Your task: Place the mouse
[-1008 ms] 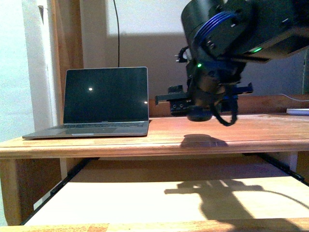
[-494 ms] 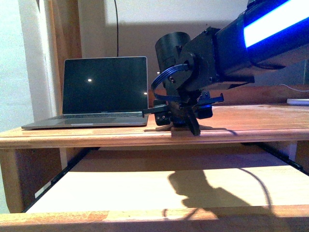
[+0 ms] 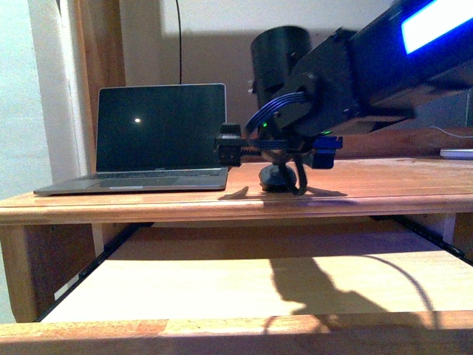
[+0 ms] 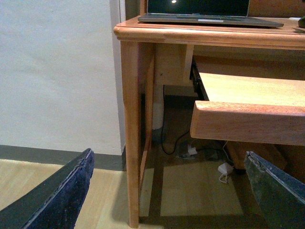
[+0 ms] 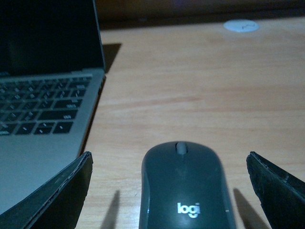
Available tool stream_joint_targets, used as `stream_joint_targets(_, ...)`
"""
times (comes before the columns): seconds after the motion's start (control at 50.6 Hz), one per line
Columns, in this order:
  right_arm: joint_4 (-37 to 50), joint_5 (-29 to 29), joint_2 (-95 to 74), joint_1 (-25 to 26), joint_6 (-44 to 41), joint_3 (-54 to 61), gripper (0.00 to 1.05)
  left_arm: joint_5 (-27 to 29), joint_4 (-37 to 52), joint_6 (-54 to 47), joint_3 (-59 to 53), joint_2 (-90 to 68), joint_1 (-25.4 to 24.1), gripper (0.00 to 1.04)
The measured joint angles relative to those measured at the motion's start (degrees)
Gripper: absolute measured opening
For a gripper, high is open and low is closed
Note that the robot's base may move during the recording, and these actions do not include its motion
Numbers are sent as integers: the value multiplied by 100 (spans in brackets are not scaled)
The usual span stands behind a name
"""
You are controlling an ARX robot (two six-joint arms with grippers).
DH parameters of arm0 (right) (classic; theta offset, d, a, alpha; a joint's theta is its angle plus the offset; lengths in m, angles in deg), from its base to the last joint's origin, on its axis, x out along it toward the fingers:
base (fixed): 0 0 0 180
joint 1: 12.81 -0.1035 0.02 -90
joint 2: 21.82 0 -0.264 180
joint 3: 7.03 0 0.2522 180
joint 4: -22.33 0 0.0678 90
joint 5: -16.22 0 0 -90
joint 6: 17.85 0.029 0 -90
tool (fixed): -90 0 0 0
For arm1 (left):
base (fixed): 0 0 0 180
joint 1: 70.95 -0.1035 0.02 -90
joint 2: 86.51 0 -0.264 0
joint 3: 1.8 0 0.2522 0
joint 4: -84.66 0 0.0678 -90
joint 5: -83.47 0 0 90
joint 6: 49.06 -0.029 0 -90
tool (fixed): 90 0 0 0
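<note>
The dark grey mouse (image 3: 275, 178) lies on the wooden desk top (image 3: 384, 188), just right of the open laptop (image 3: 159, 144). In the right wrist view the mouse (image 5: 183, 186) shows a white logo and a scroll wheel. My right gripper (image 3: 277, 171) hangs over it, open, with the mouse between its two fingers (image 5: 52, 195) and apart from both. My left gripper (image 4: 169, 191) is open and empty, low beside the desk, facing its left leg (image 4: 132, 133). It is out of the front view.
A pulled-out wooden shelf (image 3: 244, 288) runs under the desk top. A white round disc (image 5: 241, 26) lies on the desk beyond the mouse. A white object (image 3: 456, 154) sits at the far right. Cables and a white adapter (image 4: 224, 169) lie on the floor.
My right gripper came down to the desk with the mouse, then opened; the mouse now rests on the wood, free of the fingers. The arm has shifted slightly up and right.
</note>
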Motion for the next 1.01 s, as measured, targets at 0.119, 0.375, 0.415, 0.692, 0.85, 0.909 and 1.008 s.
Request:
stream_joint_targets(0.119, 1058, -809, 1346, 385, -153, 1510, 97, 2, 0, 0, 0, 0, 0, 97)
stream_joint_targets(0.375, 2175, -3042, 3858, 1335, -431, 4784, 97, 0, 0, 0, 0, 0, 0, 97)
stream_joint_targets(0.415, 2286, -3320, 4094, 1480, -468, 5213, 97, 0, 0, 0, 0, 0, 0, 97)
stream_joint_targets(0.692, 2844, -5189, 5882, 2754, -527, 8338, 97, 0, 0, 0, 0, 0, 0, 97)
stream_joint_targets(0.85, 2997, -5593, 6286, 2874, -643, 9217, 97, 0, 0, 0, 0, 0, 0, 97)
stream_joint_targets(0.909, 2988, -5611, 6314, 2769, -807, 9409, 97, 0, 0, 0, 0, 0, 0, 97)
stream_joint_targets(1.008, 3130, -5510, 6166, 2474, -1154, 9676, 97, 2, 0, 0, 0, 0, 0, 97)
